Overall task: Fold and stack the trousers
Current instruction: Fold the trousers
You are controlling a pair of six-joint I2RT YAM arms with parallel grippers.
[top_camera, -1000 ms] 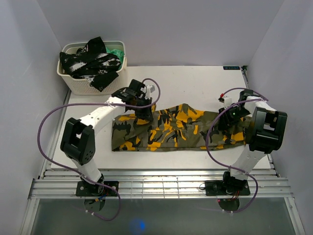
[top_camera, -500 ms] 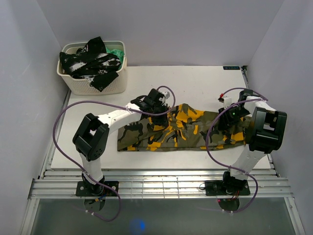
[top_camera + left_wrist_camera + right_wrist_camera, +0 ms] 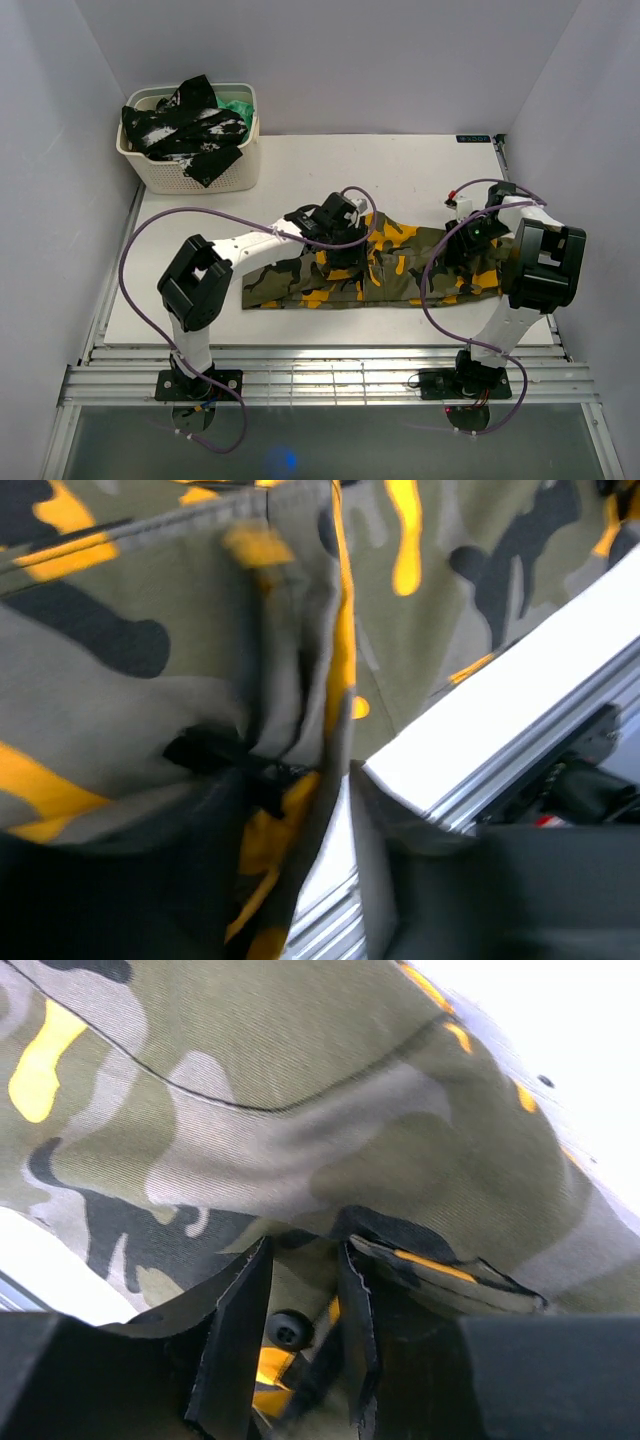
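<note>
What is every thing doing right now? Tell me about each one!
trousers: lying long across the table, rumpled in the middle, not folded up yet.
left tool: open, a fold of the trousers loose between its fingers.
right tool: partly open at the trousers.
basket: upright, full of clothes.
black-and-white garment: heaped in the basket, hanging over its rim.
green cloth: tucked in the basket, mostly hidden.

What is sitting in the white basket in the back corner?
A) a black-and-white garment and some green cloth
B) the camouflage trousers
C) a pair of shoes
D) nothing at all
A: a black-and-white mottled garment fills the basket, with green cloth beside it; the trousers lie on the table.
</note>
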